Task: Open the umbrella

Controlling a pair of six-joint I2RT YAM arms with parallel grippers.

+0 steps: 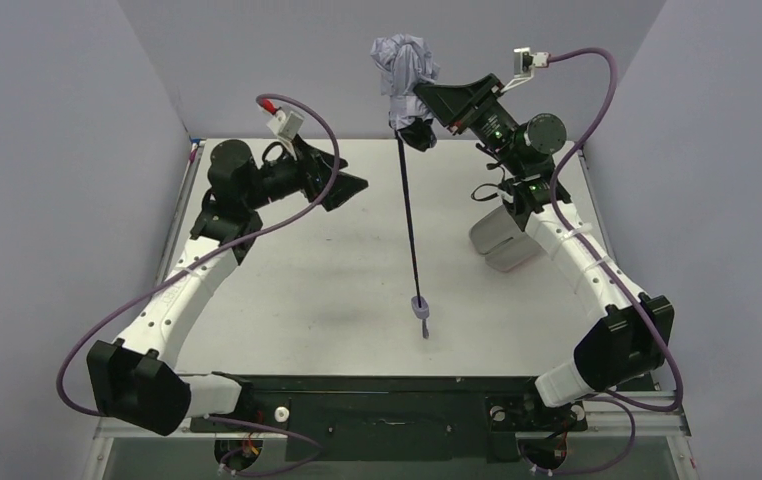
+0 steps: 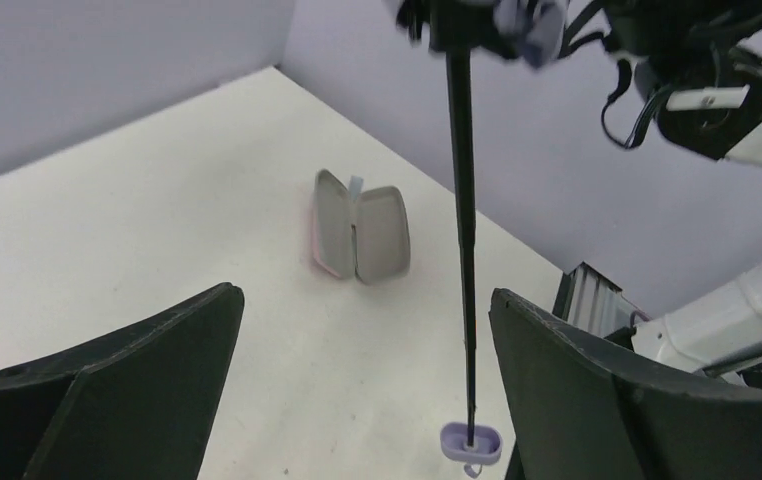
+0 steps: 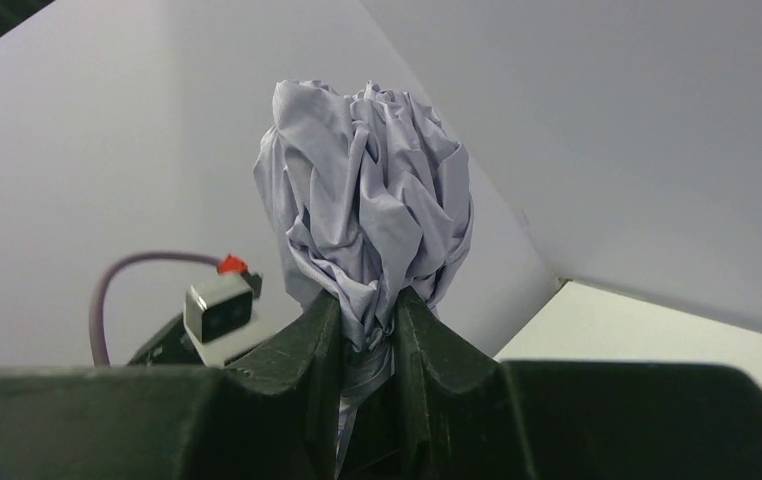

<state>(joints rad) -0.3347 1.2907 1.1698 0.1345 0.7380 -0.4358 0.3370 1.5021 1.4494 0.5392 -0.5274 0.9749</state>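
Umbrella (image 1: 404,62): light; canopy (image 3: 367,200) soft and crinkly; shaft (image 1: 409,210) thin, probably bendable.
Right fingers (image 3: 317,345): clamped on canopy, above shaft.
Left fingers (image 2: 137,360): spread, empty, beside shaft.
Best hold: shaft, low.

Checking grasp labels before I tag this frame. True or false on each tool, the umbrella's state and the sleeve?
1. The right tool is shut on the umbrella's canopy. True.
2. The canopy is spread open. False: it is a crumpled bundle, held high above the table.
3. The left tool grips the shaft. False: it is open, holds nothing and stands apart from the shaft.
4. The shaft is extended, with the handle at its lower end, down by the table. True.
5. The sleeve lies on the table next to the right arm. True.
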